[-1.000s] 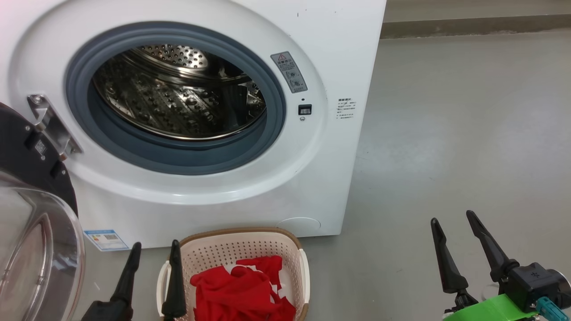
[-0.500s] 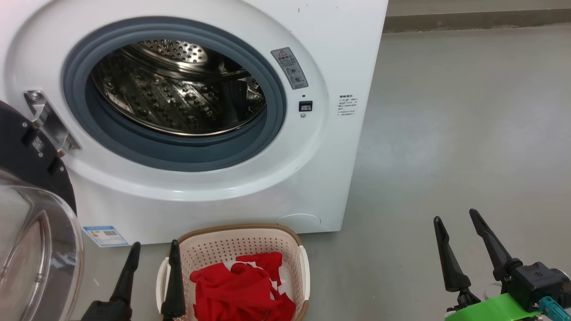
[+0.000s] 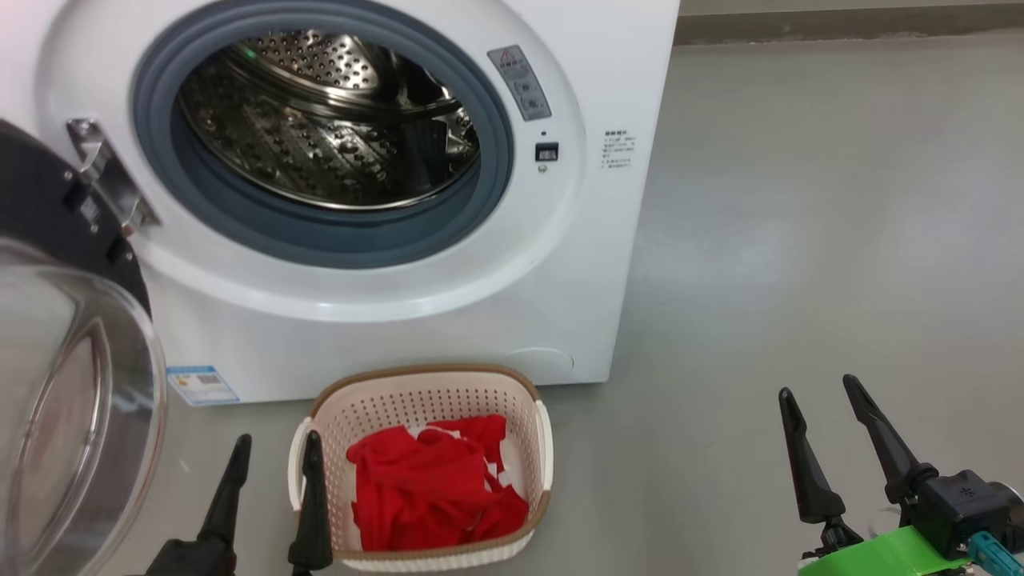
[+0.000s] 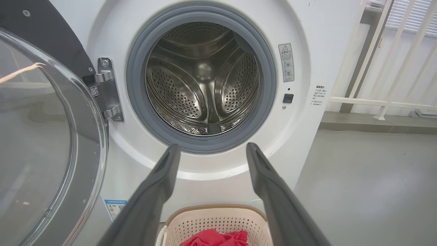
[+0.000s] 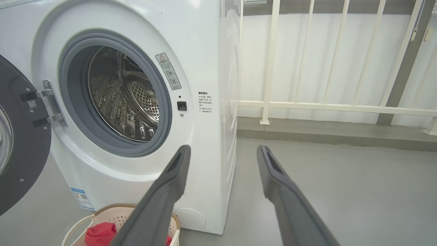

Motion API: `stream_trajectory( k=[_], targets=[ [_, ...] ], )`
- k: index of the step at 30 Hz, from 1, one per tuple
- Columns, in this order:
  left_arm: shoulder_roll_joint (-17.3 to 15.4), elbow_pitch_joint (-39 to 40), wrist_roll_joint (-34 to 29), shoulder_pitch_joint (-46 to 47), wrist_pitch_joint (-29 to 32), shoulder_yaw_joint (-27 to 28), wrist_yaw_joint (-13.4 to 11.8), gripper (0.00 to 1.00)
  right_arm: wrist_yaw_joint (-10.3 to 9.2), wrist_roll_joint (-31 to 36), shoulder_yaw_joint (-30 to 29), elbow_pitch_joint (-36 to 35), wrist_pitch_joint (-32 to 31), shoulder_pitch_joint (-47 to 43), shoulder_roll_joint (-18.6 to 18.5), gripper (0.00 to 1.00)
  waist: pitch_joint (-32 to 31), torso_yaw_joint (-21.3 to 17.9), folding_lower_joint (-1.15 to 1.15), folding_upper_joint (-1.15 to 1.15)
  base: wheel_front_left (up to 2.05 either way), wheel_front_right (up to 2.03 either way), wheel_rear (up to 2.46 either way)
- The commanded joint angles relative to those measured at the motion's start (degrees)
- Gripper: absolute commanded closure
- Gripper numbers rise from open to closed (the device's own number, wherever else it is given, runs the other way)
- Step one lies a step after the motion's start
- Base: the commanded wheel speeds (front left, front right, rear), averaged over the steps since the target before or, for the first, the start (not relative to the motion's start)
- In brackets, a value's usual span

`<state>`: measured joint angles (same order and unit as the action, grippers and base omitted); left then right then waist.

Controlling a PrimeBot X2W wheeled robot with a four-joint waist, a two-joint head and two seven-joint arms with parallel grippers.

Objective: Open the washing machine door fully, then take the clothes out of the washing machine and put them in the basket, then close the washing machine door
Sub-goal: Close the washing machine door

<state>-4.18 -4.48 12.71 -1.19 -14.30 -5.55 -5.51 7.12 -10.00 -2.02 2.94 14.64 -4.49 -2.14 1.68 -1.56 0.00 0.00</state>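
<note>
The white washing machine (image 3: 608, 72) (image 4: 307, 41) (image 5: 211, 51) stands with its steel drum (image 3: 328, 128) (image 4: 205, 78) empty. Its door (image 3: 72, 360) (image 4: 37, 136) (image 5: 17, 143) hangs wide open at the left, black rim and clear glass bowl showing. The cream basket (image 3: 424, 396) (image 4: 211, 218) (image 5: 102, 213) sits on the floor before the machine, with the red clothes (image 3: 432, 488) (image 4: 215, 237) (image 5: 99, 234) heaped in it. My left gripper (image 3: 276, 444) (image 4: 211, 148) is open and empty beside the basket's left side. My right gripper (image 3: 820, 388) (image 5: 223, 150) is open and empty over bare floor at the right.
Grey floor (image 3: 800, 240) stretches to the right of the machine. A white railing (image 5: 324, 106) (image 4: 382, 100) on a low kerb runs behind it. A blue label (image 3: 202, 386) sits low on the machine's front.
The head camera has shifted, so the machine sits higher in the picture and more of the basket shows. Both grippers stay open where they were.
</note>
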Motion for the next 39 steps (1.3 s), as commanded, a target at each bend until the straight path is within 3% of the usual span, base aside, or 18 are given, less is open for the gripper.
stream_trajectory(
  k=[1, 21, 39],
  targets=[
    [-0.5, 1.5, 1.0, 1.7, -0.7, 1.6, 0.1, 0.0, 0.36, 0.5, 1.1, -1.7, 0.4, 1.0, -0.7, 0.0, 0.0, 0.1, 0.0, 0.0, -1.56, 1.56, 0.0],
    [-1.1, 3.3, -1.3, 0.9, 1.3, -0.4, -2.6, 0.0, 0.36, 0.4, 1.3, -1.9, 0.4, 0.5, -0.7, 0.0, 0.0, 1.2, 0.0, 0.0, -0.42, 0.42, 0.0],
    [-1.8, 6.8, -1.9, 1.0, 2.1, -0.5, -4.6, 0.0, 0.36, 0.7, 2.5, -2.3, 0.4, 1.3, -0.7, 0.0, 0.6, 10.1, 0.0, 0.0, 0.0, 0.0, 0.0]
  ],
)
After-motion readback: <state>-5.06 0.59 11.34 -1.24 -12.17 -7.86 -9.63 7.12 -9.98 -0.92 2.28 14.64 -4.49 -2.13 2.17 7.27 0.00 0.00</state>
